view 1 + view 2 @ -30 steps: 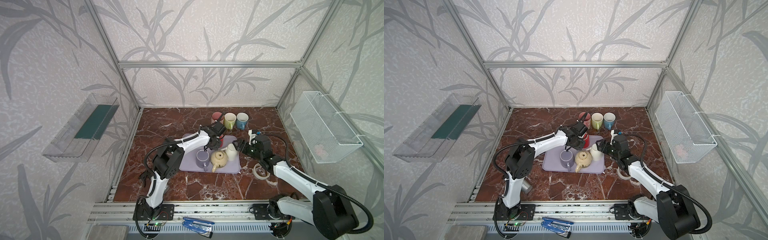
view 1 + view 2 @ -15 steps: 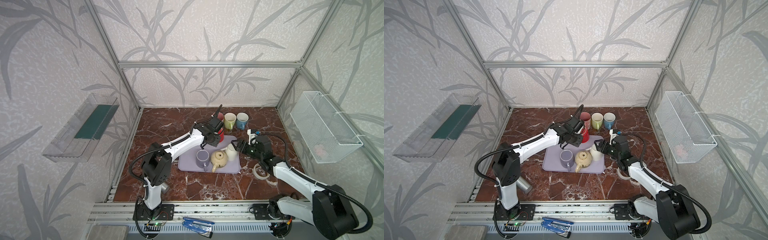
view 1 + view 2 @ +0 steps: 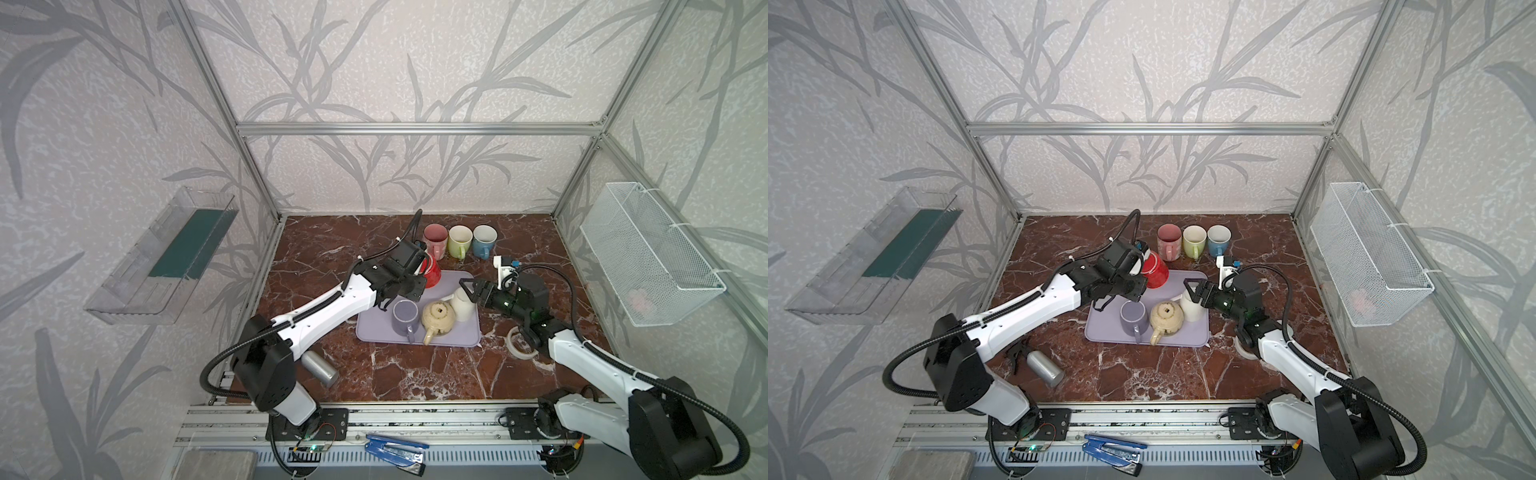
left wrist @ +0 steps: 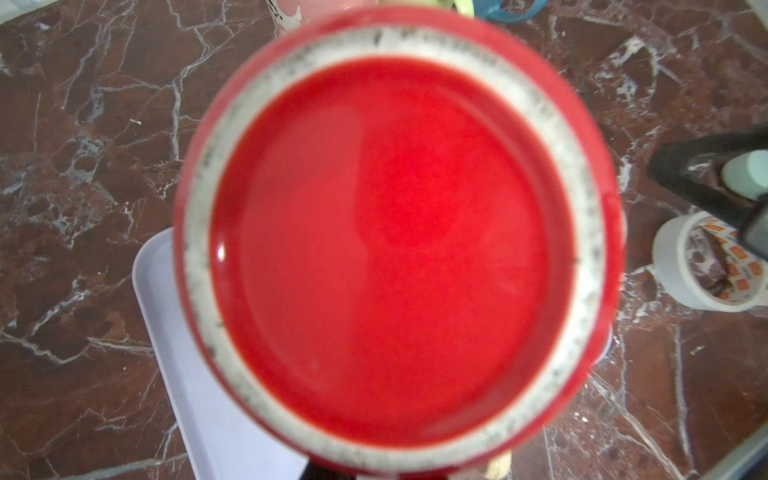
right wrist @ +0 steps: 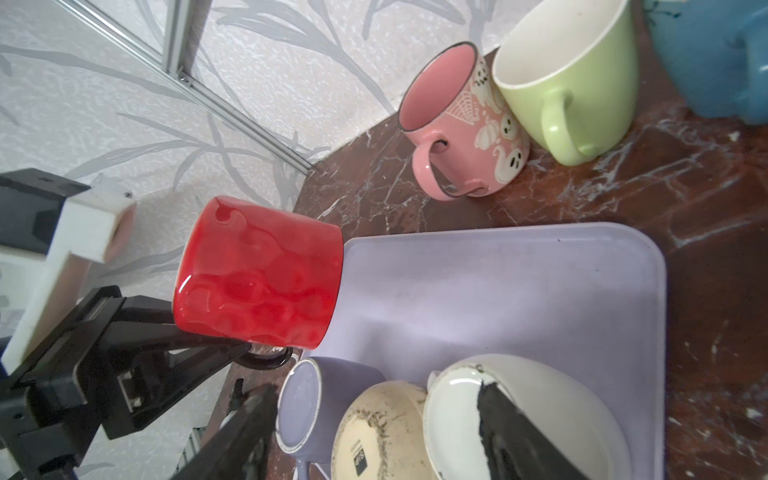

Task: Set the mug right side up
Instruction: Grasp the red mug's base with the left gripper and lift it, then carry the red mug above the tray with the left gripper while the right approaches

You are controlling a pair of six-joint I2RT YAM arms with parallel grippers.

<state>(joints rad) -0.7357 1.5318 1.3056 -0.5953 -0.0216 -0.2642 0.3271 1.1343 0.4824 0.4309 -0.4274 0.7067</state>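
Loads of colour on this one
Glossy red dimpled ceramic mug (image 5: 257, 270), base ringed in speckly white. Pink ceramic mug (image 5: 469, 124) with white ghosts and a dark rim, lime-green ceramic mug (image 5: 569, 79) that's cream inside, blue ceramic mug (image 5: 706, 62). Lavender plastic tray (image 5: 540, 291), dark-red marble tabletop (image 3: 324, 245) veined white.

Tray (image 3: 453, 338) at mid-table bears, left to right, upright mug (image 3: 405, 316), teapot (image 3: 439, 319), cup (image 3: 465, 313). Tilted mug (image 3: 431, 272) over the middle of its rear edge. Row of three mugs (image 3: 460, 240) behind; tape roll (image 4: 667, 266) right; can (image 3: 319, 365) front left.
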